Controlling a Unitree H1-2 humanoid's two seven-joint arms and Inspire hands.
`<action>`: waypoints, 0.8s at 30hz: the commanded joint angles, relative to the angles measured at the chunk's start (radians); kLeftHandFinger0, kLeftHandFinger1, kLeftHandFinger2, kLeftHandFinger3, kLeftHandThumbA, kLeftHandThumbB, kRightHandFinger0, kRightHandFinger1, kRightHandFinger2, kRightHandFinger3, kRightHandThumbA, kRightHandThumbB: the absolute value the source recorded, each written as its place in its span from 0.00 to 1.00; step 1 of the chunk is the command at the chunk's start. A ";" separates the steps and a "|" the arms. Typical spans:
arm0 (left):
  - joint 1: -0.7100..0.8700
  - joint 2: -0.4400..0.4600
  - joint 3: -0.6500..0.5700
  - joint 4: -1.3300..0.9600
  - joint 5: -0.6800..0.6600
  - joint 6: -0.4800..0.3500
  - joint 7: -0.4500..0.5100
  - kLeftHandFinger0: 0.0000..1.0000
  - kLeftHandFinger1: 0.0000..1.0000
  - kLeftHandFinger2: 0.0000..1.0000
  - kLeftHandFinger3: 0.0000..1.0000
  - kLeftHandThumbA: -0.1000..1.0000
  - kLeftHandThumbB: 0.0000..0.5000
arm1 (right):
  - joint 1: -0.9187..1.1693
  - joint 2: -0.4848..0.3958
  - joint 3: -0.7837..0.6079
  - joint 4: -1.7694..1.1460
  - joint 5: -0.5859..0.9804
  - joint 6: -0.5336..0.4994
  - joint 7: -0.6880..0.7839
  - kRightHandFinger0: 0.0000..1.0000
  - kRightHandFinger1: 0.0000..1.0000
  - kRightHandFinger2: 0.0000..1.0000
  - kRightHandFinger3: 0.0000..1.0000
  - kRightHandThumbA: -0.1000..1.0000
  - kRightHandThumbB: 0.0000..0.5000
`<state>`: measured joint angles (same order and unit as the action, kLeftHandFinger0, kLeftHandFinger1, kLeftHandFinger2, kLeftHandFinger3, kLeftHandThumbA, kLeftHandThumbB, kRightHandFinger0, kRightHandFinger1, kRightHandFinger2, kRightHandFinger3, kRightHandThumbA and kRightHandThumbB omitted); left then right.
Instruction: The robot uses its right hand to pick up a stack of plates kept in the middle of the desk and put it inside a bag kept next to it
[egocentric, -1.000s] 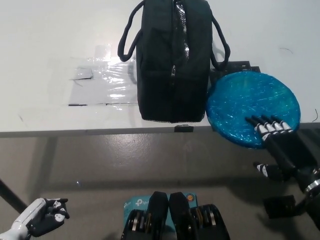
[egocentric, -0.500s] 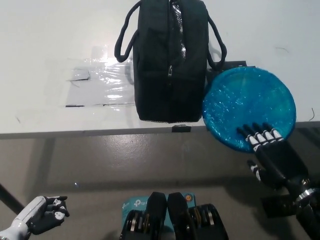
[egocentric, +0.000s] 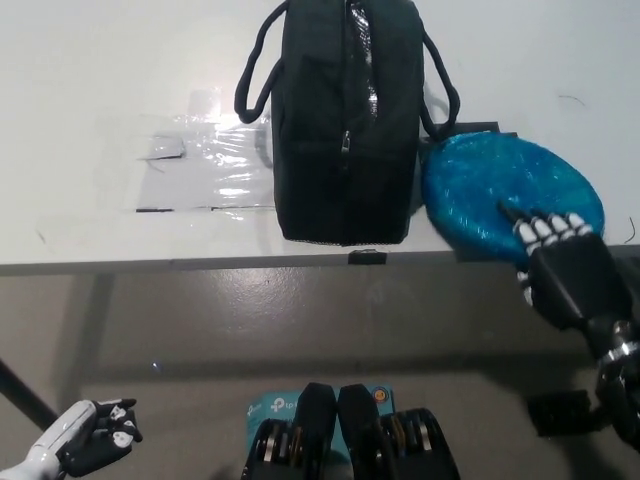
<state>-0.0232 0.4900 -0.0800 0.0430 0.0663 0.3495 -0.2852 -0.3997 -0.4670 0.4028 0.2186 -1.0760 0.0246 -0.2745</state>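
Note:
The stack of blue plates, wrapped in clear film, is at the desk's right front edge, just right of the black bag. It looks tilted, with its near rim over the edge. My black right hand comes up from the lower right and is shut on that near rim, fingers on top and the thumb under it. The bag stands upright with its two handles out to the sides; a shiny strip runs along its top. My white left hand rests low at the lower left, below the desk, holding nothing.
A sheet of clear plastic is taped flat on the white desk left of the bag. A black flat object lies behind the plates. The desk's front edge crosses the picture; grey floor lies below it.
The plates have gone from a round, flat shape to a narrower oval, their near rim farther in. My right hand has moved forward and a little down with the rim. The left hand stays put.

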 joint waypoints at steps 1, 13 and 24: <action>-0.001 0.044 0.002 -0.023 0.027 -0.036 -0.011 0.89 0.87 0.90 0.94 0.00 0.49 | -0.145 -0.078 -0.065 -0.004 -0.089 -0.045 -0.306 0.00 0.02 0.03 0.83 0.05 0.24; 0.000 0.056 -0.013 -0.016 0.040 -0.030 -0.013 0.92 0.91 0.91 0.94 0.00 0.47 | -0.044 0.014 -0.177 -0.144 0.272 -0.075 -0.007 0.00 0.00 0.08 0.04 0.00 0.09; -0.003 0.064 -0.020 -0.015 0.050 -0.048 -0.018 0.88 0.86 0.88 0.92 0.00 0.47 | -0.095 0.296 -0.617 -0.294 0.914 0.333 0.195 0.00 0.00 0.26 0.22 0.00 0.55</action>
<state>-0.0184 0.5053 -0.0991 0.0444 0.0879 0.3456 -0.2851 -0.3967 -0.3353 0.1375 0.1093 -0.8270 0.0221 -0.2705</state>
